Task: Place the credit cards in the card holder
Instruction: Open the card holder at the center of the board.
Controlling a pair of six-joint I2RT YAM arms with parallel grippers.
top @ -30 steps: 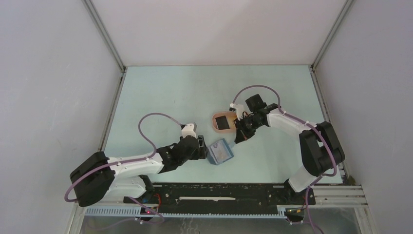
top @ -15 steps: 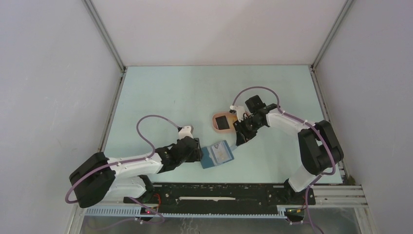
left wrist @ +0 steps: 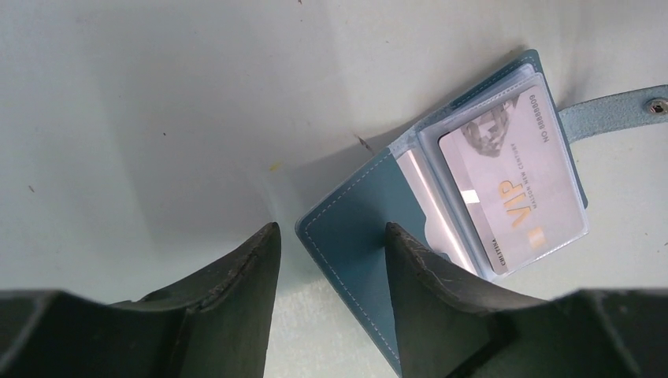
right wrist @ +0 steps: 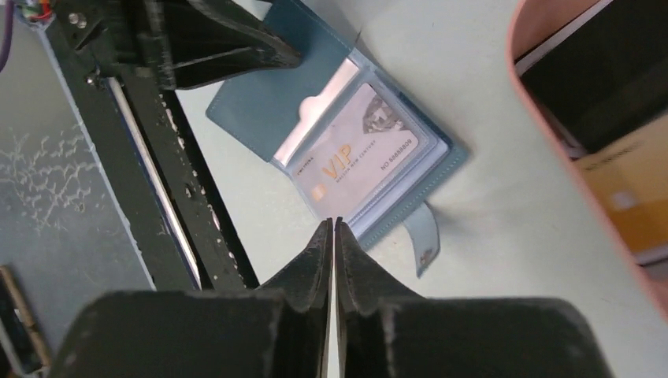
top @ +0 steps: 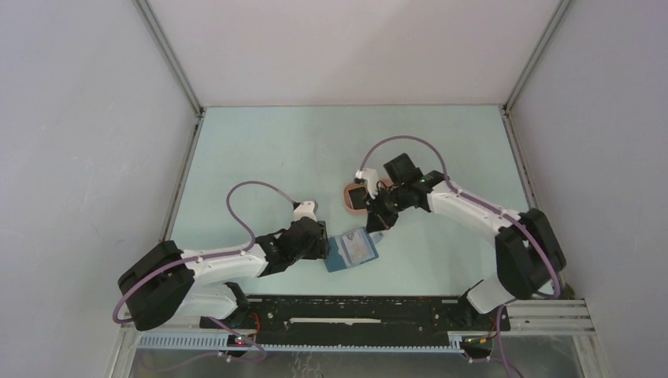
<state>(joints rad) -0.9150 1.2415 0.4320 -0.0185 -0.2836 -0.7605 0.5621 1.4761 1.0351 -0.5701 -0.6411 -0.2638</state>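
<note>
While card holder (right wrist: 256,102) lies open (credit card (right wrist: 358,157) inside) | right gripper (right wrist: 332,223) closed

Pale green table (top: 276,157) carries the open card holder (top: 352,251) and a pink tray (top: 346,198).

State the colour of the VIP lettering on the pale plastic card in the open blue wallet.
Gold VIP lettering; clearest in the left wrist view.

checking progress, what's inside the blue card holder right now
The card holder lies open, and a pale VIP card sits in its clear front sleeve. That card covers the sleeves behind it, so their contents cannot be seen.
</note>
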